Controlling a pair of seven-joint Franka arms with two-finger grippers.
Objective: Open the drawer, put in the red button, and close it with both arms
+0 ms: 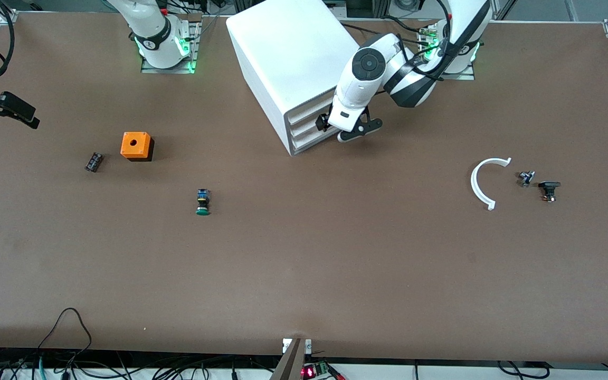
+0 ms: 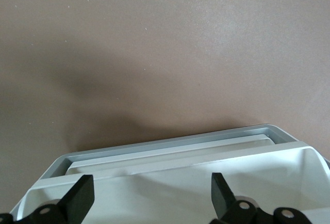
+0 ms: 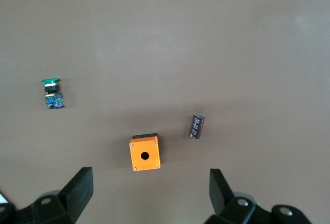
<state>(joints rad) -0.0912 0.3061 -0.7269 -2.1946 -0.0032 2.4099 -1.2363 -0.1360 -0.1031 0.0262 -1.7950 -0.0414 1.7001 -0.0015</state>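
The white three-drawer cabinet (image 1: 288, 58) stands near the arms' bases, and its lower drawers (image 1: 306, 138) look shut or nearly shut. My left gripper (image 1: 349, 129) hangs open and empty just in front of the drawer fronts. In the left wrist view its fingers (image 2: 77, 198) straddle a white drawer lip (image 2: 170, 180), with a grey-rimmed edge (image 2: 170, 145) beyond it. My right gripper (image 1: 16, 111) is open and empty, held high over the table at the right arm's end. No red-capped button shows in any view.
An orange box with a round hole (image 1: 136, 146) (image 3: 144, 153), a small black cylinder (image 1: 93, 161) (image 3: 196, 126) and a green-capped button (image 1: 203, 202) (image 3: 51, 92) lie toward the right arm's end. A white curved strip (image 1: 486, 182) and two small dark parts (image 1: 549, 190) lie toward the left arm's end.
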